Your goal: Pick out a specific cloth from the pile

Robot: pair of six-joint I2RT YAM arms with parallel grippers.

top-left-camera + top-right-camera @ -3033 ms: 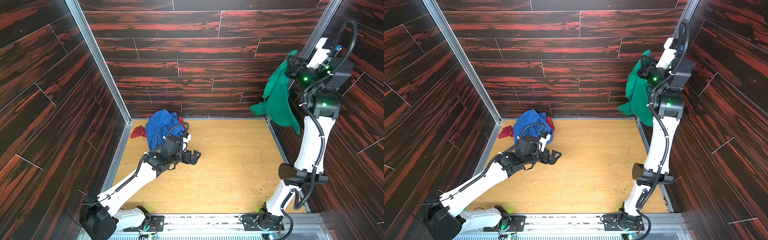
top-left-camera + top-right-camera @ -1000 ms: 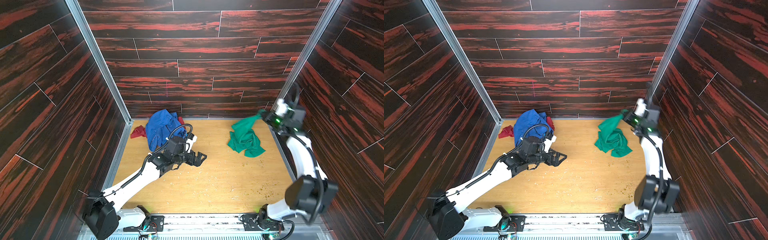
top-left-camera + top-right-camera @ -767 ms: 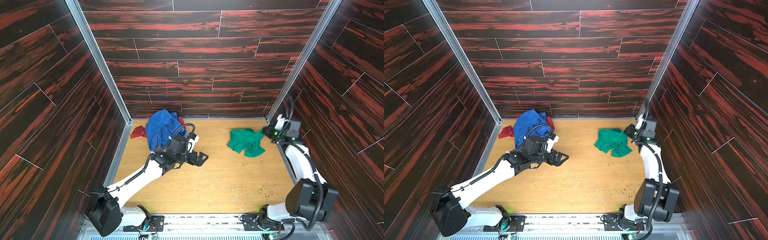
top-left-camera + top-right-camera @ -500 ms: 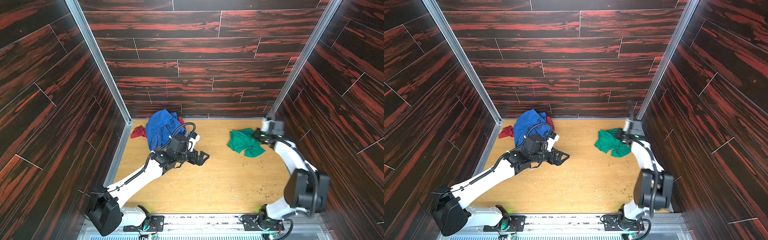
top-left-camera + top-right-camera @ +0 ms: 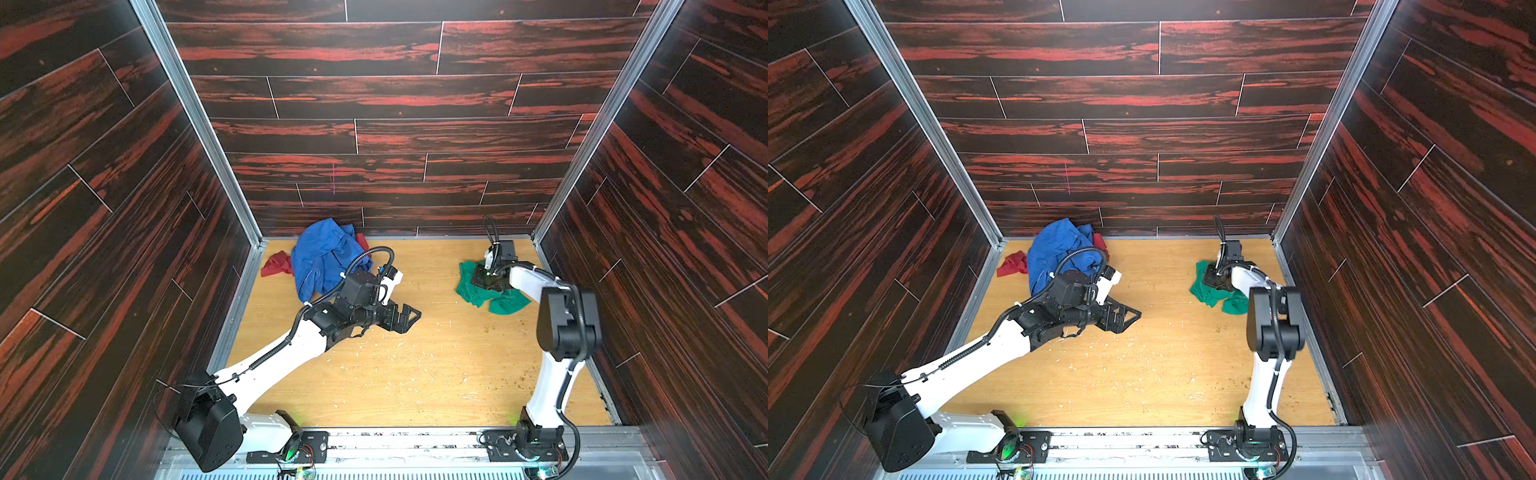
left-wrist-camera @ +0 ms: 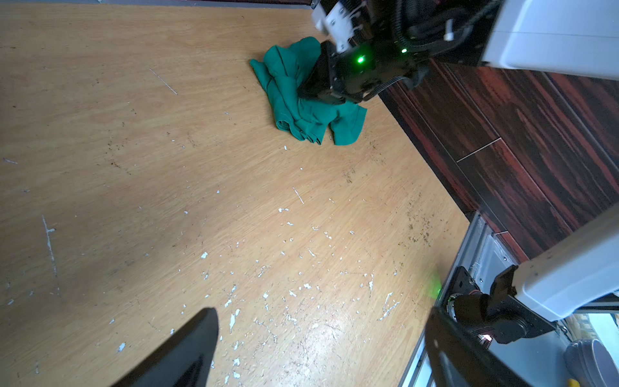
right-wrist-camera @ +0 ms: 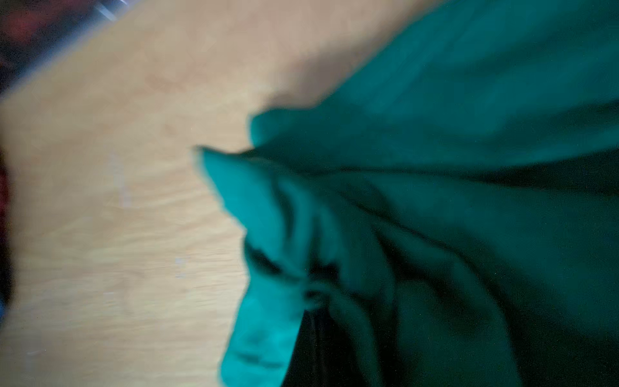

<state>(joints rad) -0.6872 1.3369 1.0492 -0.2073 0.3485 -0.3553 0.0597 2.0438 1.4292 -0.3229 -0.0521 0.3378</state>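
Rightward, right gripper [image 6: 308,90] pinching plain green cloth [image 5: 505,304].

Both top views are sharp and evenly lit from above, with a faint sheen on the dark walls [image 5: 374,95] and only soft shadows on the worktop [image 5: 436,374]. The left wrist view is crisp, with a pale glare patch on the worktop. The right wrist view is blurred throughout; the cloth [image 7: 435,207] smears, its folds sinking into deep shadow.

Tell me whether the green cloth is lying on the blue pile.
No, the green cloth lies on the bare wooden floor at the right, well apart from the pile.
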